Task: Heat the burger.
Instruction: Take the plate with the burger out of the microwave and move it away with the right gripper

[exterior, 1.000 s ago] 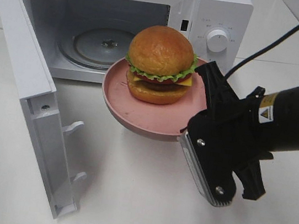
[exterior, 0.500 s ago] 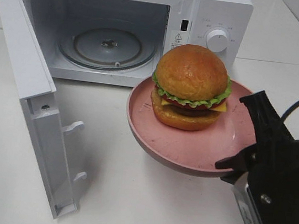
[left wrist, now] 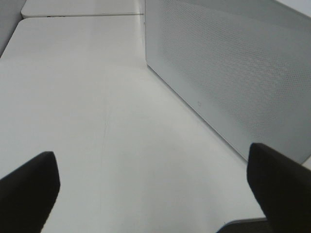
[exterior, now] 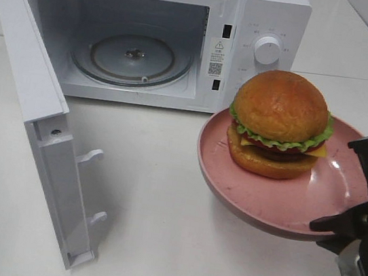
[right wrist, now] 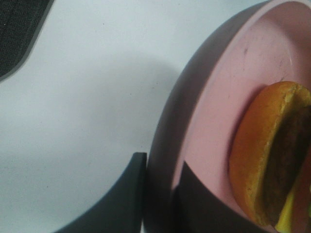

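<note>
From above, the burger (exterior: 279,124), glossy golden bun, lettuce frill, cheese, sits on a pink plate (exterior: 278,203) beside the open microwave (exterior: 143,36). Left wrist: left gripper (left wrist: 150,189) spread wide, empty. Right wrist: right gripper (right wrist: 160,194) pinches the plate's rim

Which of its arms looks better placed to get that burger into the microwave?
The right: its gripper already pinches the pink plate's rim, carrying the burger. The left gripper is open, beside the microwave.
</note>
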Available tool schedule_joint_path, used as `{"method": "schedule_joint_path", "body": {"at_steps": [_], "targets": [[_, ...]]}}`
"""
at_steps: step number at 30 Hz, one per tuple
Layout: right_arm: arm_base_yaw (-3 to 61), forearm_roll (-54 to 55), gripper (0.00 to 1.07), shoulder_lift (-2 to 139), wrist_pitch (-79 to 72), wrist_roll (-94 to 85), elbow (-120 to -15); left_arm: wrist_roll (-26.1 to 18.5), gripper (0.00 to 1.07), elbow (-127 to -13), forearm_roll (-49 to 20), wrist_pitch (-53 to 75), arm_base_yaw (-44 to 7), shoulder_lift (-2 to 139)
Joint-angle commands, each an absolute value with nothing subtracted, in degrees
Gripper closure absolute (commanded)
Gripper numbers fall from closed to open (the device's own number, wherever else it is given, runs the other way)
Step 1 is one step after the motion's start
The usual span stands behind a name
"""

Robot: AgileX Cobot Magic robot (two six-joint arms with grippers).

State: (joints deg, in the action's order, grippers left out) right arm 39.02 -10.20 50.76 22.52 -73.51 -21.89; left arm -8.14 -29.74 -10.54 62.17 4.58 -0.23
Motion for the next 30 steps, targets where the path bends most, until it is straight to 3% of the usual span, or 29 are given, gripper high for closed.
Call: {"method": "schedule_joint_path", "body": {"at_steps": [1, 13, 30], "targets": [[38.9, -15.07, 1.07, 49.33, 19.6, -67.78, -22.4, -7.85, 0.06, -29.62, -10.83, 61.59, 4.24, -0.74], [38.9, -35.07, 1.07, 49.33, 25.9, -40.91, -22.4, -7.85, 0.06, -29.62, -10.83, 61.59, 4.24, -0.74], [38.9, -39.19, 1.07, 49.33, 37.13, -21.72, -22.4, -7.85, 0.06, -29.62, -10.83, 61.59, 4.24, -0.74]]}}
